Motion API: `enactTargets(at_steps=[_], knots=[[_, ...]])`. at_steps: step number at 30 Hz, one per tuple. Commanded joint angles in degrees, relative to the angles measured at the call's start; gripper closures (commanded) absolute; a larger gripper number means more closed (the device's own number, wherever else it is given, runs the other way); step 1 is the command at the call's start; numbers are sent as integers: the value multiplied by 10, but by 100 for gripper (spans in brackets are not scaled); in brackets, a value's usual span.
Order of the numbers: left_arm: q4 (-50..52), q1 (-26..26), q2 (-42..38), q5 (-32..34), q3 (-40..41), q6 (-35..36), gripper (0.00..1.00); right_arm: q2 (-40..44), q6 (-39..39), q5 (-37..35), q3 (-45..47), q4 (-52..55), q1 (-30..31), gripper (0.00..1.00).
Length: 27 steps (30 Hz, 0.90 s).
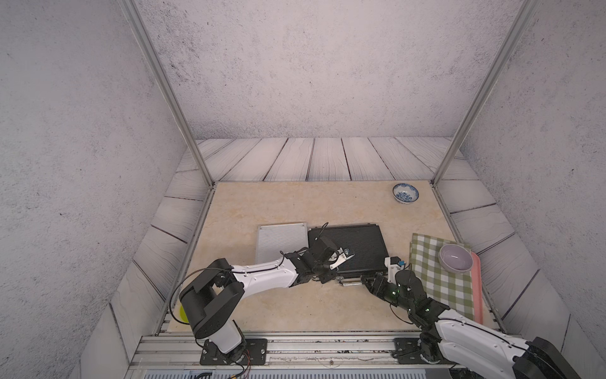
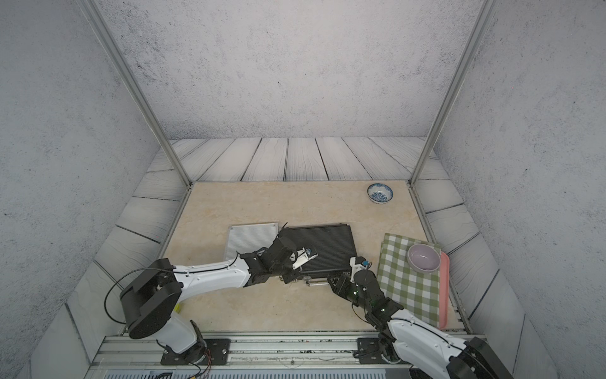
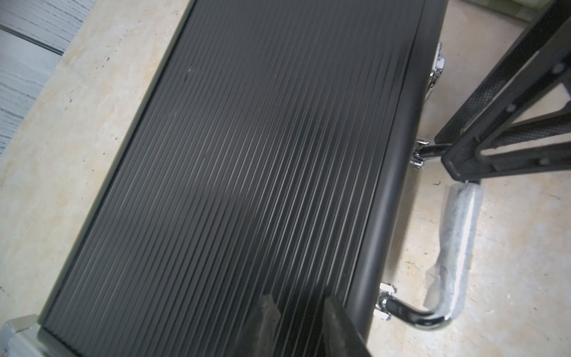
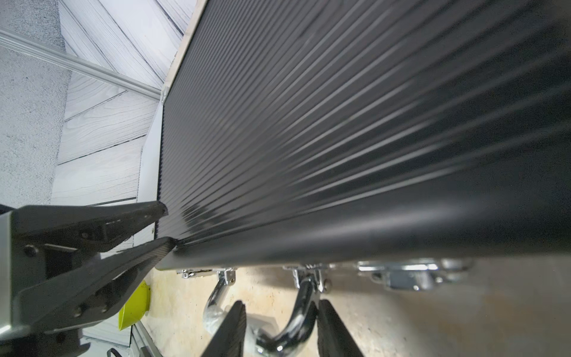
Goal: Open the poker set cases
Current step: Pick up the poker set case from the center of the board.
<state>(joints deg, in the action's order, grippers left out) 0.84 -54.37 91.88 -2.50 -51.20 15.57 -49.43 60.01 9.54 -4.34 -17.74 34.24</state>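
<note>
At the near left edge of the bench (image 1: 262, 203), a yellow-green object (image 1: 182, 313) shows partly from behind the left arm's base. Further in, the silver case (image 1: 278, 242) lies flat with its ribbed lid up, just beside the larger black case (image 1: 357, 239), which lies flat and closed in the middle of the bench in both top views. The left arm reaches across the silver case's near corner, and the left pincer (image 3: 299, 301) is over the black lid close to its front edge. Its fingertips (image 3: 267, 301) are a little apart, with nothing between them but bare ribs, and the right wrist view shows the tips against the lid. Along the case's front side run a chrome latch (image 3: 437, 66) and the handle (image 3: 457, 231), whose grip is wrapped in clear film and lies out on the bench. The right pincer (image 4: 281, 304) straddles the chrome end of that handle, one finger on each side, but I cannot tell whether it truly pinches. To the right, a green checked cloth (image 1: 436, 288) covers most of a pink tray (image 1: 477, 288), with a lilac bowl (image 1: 455, 257) on top. A blue-patterned bowl (image 1: 405, 192) stands well apart at the far right.
</note>
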Motion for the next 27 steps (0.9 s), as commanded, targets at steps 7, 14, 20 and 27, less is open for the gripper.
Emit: enactTargets(at_steps=[7, 14, 20, 27], knots=[[40, 2, 19, -16, 2, -13, 68, -56, 56, 1, -1, -48, 3, 58], [39, 0, 25, -21, 2, -17, 67, -93, 71, 11, 4, -81, 3, 59], [36, -1, 29, -20, 1, -19, 67, -94, 60, 38, 5, -109, 3, 62], [34, -1, 33, -24, 0, -24, 67, -100, 60, 36, 3, -112, 5, 67]])
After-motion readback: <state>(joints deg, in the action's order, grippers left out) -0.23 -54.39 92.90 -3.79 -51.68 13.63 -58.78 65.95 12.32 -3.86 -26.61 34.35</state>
